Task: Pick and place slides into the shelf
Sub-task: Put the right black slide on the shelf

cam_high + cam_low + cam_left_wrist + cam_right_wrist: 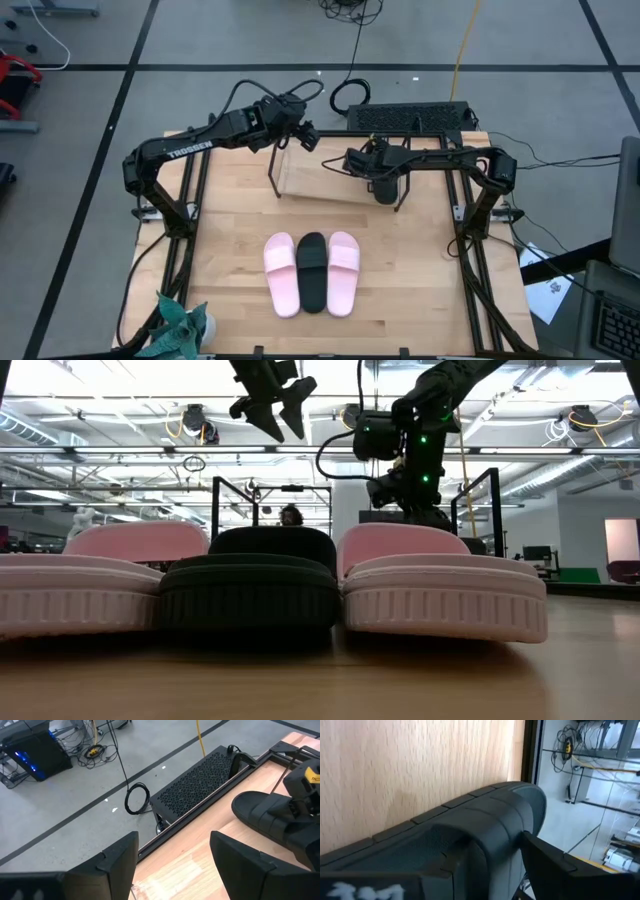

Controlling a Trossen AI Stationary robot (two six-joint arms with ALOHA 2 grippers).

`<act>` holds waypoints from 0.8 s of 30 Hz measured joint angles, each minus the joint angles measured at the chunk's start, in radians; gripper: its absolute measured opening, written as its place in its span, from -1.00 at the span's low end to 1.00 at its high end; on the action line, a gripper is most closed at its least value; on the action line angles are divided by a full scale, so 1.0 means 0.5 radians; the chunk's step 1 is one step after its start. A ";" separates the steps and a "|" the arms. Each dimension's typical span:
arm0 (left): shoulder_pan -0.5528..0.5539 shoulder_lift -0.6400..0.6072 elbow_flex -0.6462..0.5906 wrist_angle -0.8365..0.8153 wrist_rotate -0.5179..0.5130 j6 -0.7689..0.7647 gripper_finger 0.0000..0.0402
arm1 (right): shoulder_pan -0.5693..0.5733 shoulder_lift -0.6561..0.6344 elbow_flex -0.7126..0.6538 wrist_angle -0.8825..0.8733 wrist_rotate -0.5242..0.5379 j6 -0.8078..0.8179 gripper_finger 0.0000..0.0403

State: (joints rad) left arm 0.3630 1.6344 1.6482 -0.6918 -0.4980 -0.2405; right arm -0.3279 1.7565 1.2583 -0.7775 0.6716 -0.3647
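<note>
High view: three slides lie side by side on the table (230,250), well in front of the shelf (335,180): pink slide (280,275), black slide (312,270), pink slide (341,272).
Step in hand: placing the fourth slide (262,815), a black one, at the right end of the shelf; judged about a quarter done.
Right gripper (385,188): over the right end of the shelf, clamped on the fourth slide, fingers across its strap.
Left gripper (303,133): raised above the back left of the shelf, fingers spread, holding nothing.
Next move: calls for lowering the slide flat onto the shelf board, clear of the rods, then releasing; after that, reaching forward of the shelf for another slide.
Right wrist view: shows the grip on the strap up close, unseen from above.
Left wrist view: shows the held slide's toe and the floor behind the shelf, and a thin shelf rod.
Low view: shows the three waiting slides touching, both grippers high behind them; shelf mostly hidden.
</note>
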 joint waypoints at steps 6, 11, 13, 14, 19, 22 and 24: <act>0.000 0.000 0.000 0.000 0.000 0.000 0.24 | 0.000 0.000 0.003 -0.128 -0.039 0.133 -0.22; 0.000 0.000 0.000 0.000 0.000 0.000 0.24 | 0.000 0.000 0.005 -0.197 -0.038 0.196 -0.22; 0.000 0.000 0.000 0.000 0.000 0.000 0.24 | 0.000 0.000 0.005 -0.221 -0.038 0.215 -0.22; 0.000 0.000 0.000 0.000 0.000 0.000 0.24 | 0.000 0.000 0.005 -0.239 -0.037 0.232 -0.22; 0.000 0.000 0.000 0.001 0.000 0.000 0.24 | 0.000 0.000 0.005 -0.301 -0.037 0.288 -0.30; 0.000 0.000 0.000 0.001 0.000 0.000 0.24 | 0.000 -0.001 0.005 -0.316 -0.035 0.290 -0.37; 0.000 0.000 0.000 0.001 0.000 0.000 0.24 | 0.000 -0.001 0.017 -0.323 -0.036 0.289 -0.42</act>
State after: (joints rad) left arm 0.3630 1.6344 1.6482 -0.6914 -0.4980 -0.2405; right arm -0.3279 1.7561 1.2667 -0.9390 0.6537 -0.2200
